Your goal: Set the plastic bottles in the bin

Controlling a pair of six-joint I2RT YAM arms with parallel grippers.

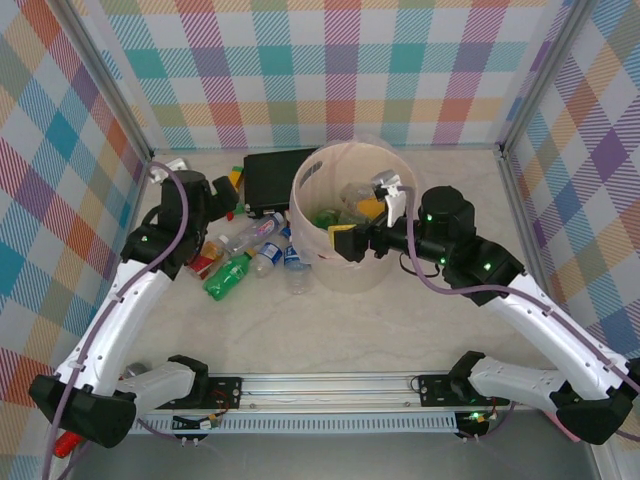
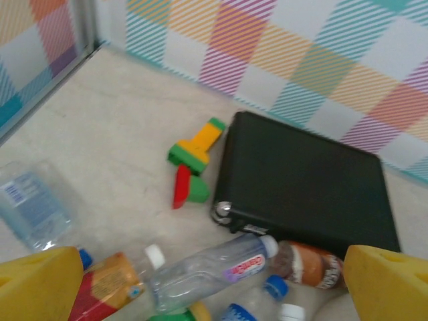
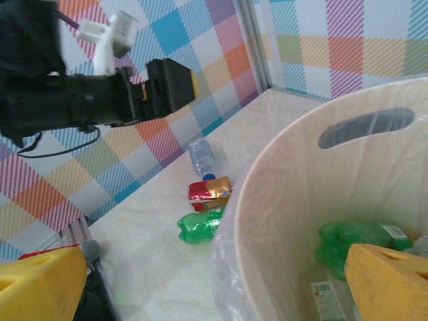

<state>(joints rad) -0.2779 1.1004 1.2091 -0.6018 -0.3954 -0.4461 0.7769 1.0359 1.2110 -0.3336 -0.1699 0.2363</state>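
Note:
Several plastic bottles (image 1: 250, 255) lie in a heap on the table, left of the bin (image 1: 300, 190). My left gripper (image 1: 228, 203) hangs open above the heap. Between its yellow fingertips (image 2: 40, 284) lies a clear bottle (image 2: 207, 271), with an orange-red labelled one (image 2: 110, 291) and a brown one (image 2: 311, 264) beside it. Open and holding nothing, my right gripper (image 1: 358, 225) is over the bin's opening. A green bottle (image 3: 348, 244) lies inside the bin. Outside it lie a green bottle (image 3: 200, 224), the orange-red one (image 3: 210, 189) and a clear one (image 3: 200, 155).
A black rectangular box (image 2: 301, 187) lies flat behind the heap, touching the bin's left side (image 1: 268, 178). Coloured toy blocks (image 2: 194, 150) sit left of the box. Checked walls close the table on three sides. A metal rail (image 1: 330, 385) runs along the near edge.

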